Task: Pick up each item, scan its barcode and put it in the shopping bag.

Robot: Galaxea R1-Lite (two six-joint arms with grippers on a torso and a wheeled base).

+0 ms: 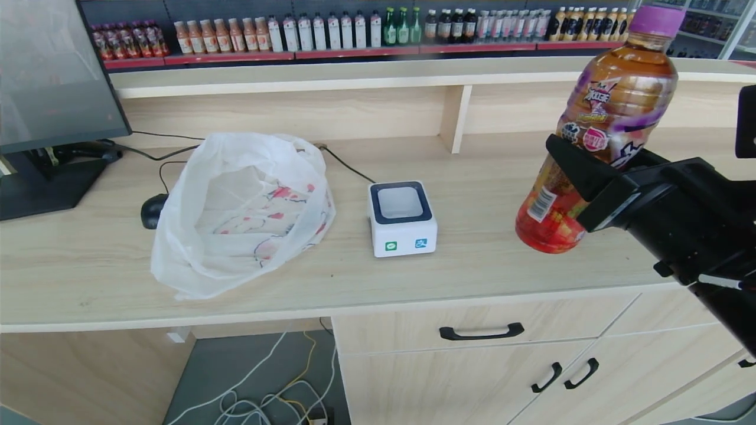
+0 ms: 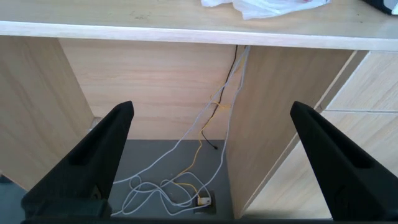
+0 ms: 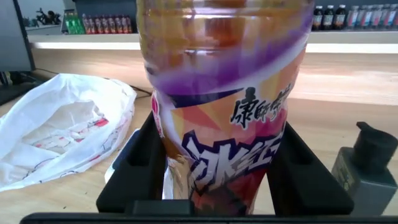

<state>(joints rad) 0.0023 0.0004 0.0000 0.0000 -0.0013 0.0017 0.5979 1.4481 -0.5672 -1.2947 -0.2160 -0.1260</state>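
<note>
Head view: my right hand (image 1: 582,177) is clamped round the middle of the tea bottle (image 1: 614,100). The bottle is tilted, purple cap uppermost, and its base looks clear of the worktop (image 1: 472,265) (barcode strip low on the side facing my camera). It's well to the right of the scanner (image 1: 403,218). The shopping bag (image 1: 236,212) lies open on the scanner's other side, near it. Left wrist view: left hand (image 2: 214,155) is spread wide w/ nothing btwn the fingers, below the worktop edge, cables (image 2: 180,180) beyond it.
</note>
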